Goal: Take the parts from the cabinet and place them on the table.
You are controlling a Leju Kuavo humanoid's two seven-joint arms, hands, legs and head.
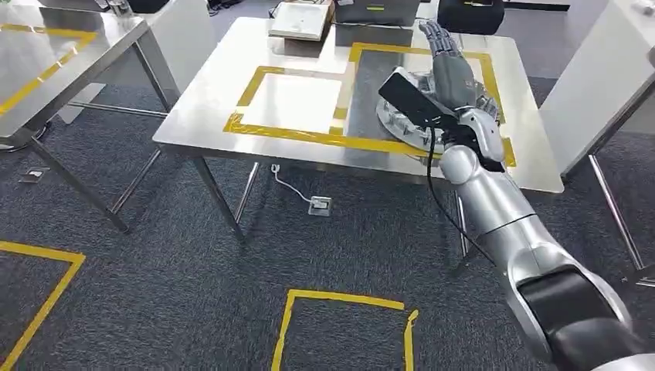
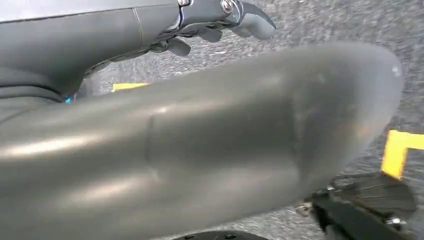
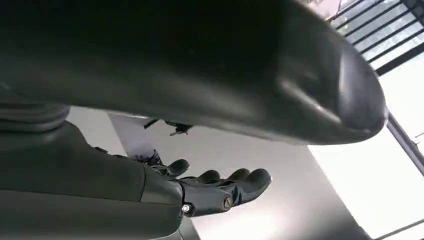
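Observation:
A round silvery metal part (image 1: 403, 124) lies on the steel table (image 1: 208, 100), inside the right-hand rectangle of yellow tape. My right hand (image 1: 452, 66) reaches over the table just above and beyond the part, fingers stretched flat, holding nothing. The arm and its black wrist camera hide the part's far side. In the right wrist view the right hand (image 3: 220, 187) has its fingers extended against a pale background and bright windows. In the left wrist view my left hand (image 2: 220, 20) hangs over the carpet with its fingers loosely bent and nothing in it.
A flat beige box (image 1: 301, 19) and a dark case (image 1: 377, 11) sit at the table's far edge. A second steel table (image 1: 62, 46) stands at the left, a white unit (image 1: 602, 77) at the right. A floor socket (image 1: 319, 205) with cable lies under the table.

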